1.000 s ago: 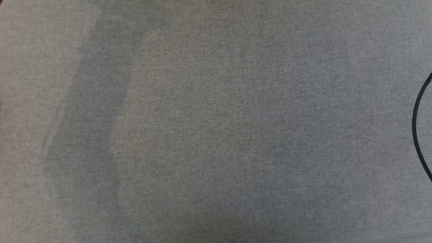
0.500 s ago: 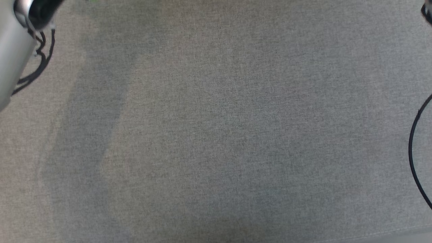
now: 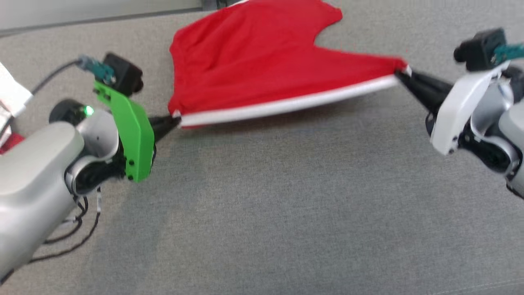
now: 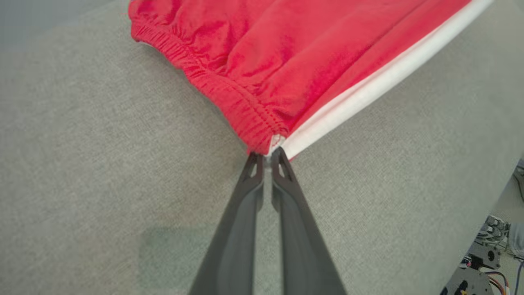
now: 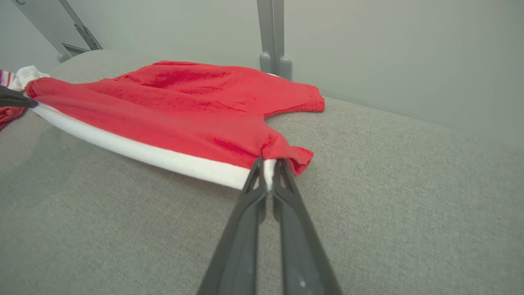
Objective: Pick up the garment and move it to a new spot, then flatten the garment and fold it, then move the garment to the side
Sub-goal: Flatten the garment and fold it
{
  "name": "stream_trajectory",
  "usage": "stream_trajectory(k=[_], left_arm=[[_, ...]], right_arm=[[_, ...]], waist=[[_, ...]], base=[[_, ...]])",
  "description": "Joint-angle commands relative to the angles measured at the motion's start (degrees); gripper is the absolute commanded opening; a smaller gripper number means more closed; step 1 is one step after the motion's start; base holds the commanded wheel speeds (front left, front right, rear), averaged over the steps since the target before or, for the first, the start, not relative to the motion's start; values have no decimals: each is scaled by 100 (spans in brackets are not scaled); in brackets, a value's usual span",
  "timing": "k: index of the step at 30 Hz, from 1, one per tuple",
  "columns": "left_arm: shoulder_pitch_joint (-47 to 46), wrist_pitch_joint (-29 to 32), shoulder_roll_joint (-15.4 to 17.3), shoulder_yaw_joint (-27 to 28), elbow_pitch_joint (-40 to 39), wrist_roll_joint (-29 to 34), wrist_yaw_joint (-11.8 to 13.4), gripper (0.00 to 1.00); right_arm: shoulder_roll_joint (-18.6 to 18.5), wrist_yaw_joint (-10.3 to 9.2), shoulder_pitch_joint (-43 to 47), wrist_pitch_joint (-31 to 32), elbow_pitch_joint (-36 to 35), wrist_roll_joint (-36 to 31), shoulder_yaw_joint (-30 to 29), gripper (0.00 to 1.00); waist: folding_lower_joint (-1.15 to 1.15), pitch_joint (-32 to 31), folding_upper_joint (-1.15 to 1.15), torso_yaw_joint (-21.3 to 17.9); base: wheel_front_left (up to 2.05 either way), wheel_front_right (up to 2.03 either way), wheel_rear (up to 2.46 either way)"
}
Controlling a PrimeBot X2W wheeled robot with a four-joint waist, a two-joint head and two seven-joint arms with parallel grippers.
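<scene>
The left tool (image 3: pixel 175 118) is pinched tight on the garment (image 3: pixel 262 61) at its waistband corner. The right tool (image 3: pixel 400 73) is clamped on the white-striped far corner, the edge taut between them.

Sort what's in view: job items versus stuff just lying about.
Job: red garment, left gripper shut on its waistband corner, right gripper shut on its hem corner, grey surface.
Lying about: other cloth beside left arm, metal post, wired hardware.
</scene>
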Motion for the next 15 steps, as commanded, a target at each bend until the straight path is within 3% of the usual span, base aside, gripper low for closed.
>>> stream_trajectory(k=[1, 6, 15], left_arm=[[329, 136, 174, -30, -108, -114, 11, 0], [1073, 601, 390, -73, -679, -525, 45, 0], [1993, 1754, 823, -97, -2037, -1191, 422, 0]], right_arm=[[-199, -11, 318, 193, -185, 157, 68, 0], [-701, -11, 1146, 879, -994, 666, 245, 0], [-1601, -11, 2161, 1947, -2100, 1444, 21, 0]], waist=[[0, -911, 0, -107], [0, -1414, 0, -169], [0, -1725, 0, -206]], base=[[0, 0, 0], [0, 0, 0], [0, 0, 0]])
